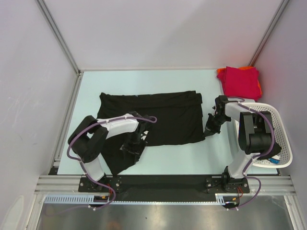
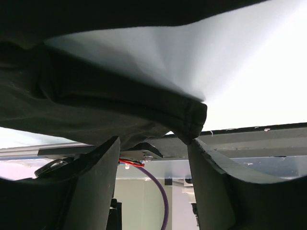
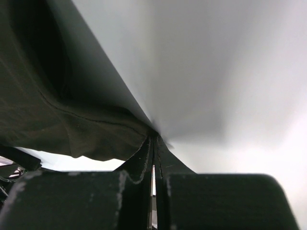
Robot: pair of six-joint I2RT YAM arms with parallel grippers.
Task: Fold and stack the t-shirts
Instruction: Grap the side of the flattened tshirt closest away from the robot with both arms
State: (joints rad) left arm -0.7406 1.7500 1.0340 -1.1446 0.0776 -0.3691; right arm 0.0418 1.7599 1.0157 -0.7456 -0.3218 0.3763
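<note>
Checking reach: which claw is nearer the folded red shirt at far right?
Right. The right claw, at the black shirt's right edge, is near-left of the red shirt; the left claw is far left.

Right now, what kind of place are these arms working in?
Likely a robotics lab cell, not a home: blank white panel walls in metal framing, a pale worktable, and a robot arm bolted to a black rail.

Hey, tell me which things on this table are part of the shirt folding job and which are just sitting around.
Part of the job:
- black t-shirt, laid out in the middle
- red t-shirt, folded, far right corner
- orange t-shirt, peeking out under the red one
- white lattice basket, right edge, with more clothes in it

Just lying about:
- nothing I can see
</note>
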